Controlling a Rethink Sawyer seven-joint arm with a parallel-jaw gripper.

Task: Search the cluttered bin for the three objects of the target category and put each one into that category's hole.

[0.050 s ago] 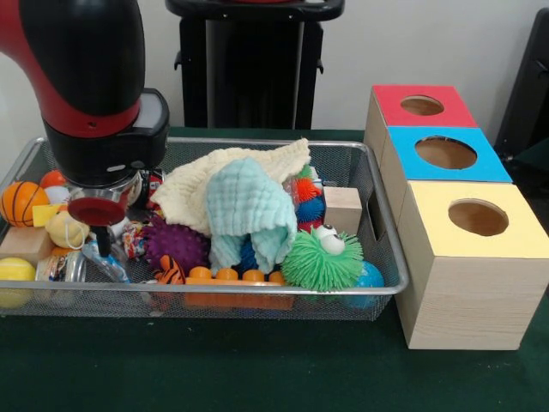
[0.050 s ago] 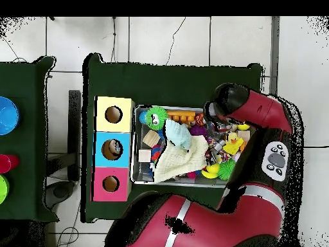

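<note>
- Front view: my gripper (image 1: 101, 243) hung low in the wire bin (image 1: 377, 206) at its nine o'clock end, among small toys; I could not tell how it was set.
- A mint cloth (image 1: 249, 210) lay on a cream cloth (image 1: 225, 180) mid-bin, a green fuzzy toy (image 1: 322, 259) at five o'clock.
- Overhead view: the three-hole box (image 2: 114, 146) stood at the bin's nine o'clock; the target toys were perhaps under the cloths.

Green tablecloth (image 1: 257, 369); tiled floor (image 2: 160, 38).
</note>
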